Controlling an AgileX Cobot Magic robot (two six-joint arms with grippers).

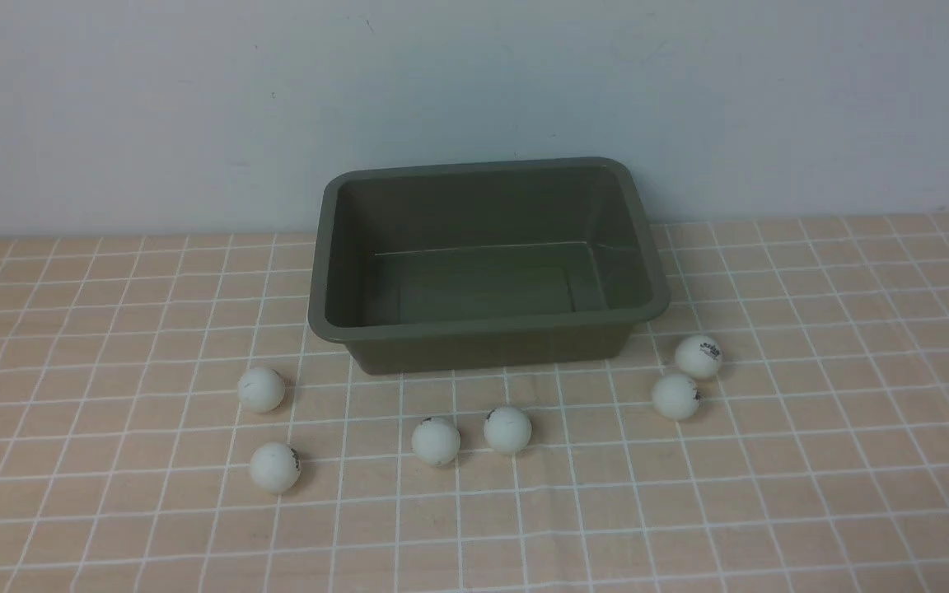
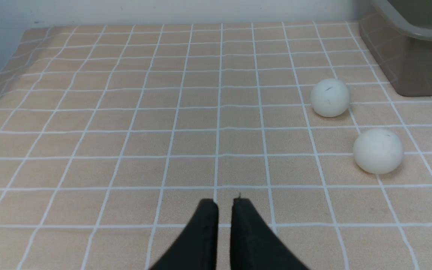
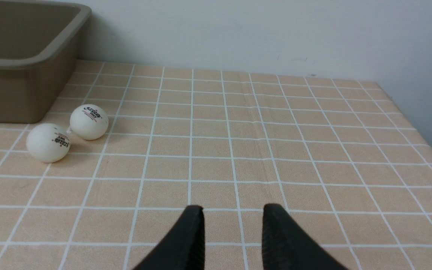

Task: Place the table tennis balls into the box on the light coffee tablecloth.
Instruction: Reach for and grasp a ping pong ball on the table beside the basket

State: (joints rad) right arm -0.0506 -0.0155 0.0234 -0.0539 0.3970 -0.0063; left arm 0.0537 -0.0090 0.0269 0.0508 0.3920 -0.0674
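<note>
Front view, empty box [image 1: 483, 350] at mid far edge of the light coffee tablecloth [image 1: 812, 461], six table tennis balls [image 1: 435, 441] loose on the cloth before it, left wrist view, left pincer [image 2: 225, 205] almost closed, empty, right wrist view, right pincer [image 3: 233, 210] parted, empty, two balls near the box.

Six white balls [image 1: 507, 430] lie scattered before the olive box [image 1: 483, 328] — on gridded cloth [image 1: 812, 461].
</note>
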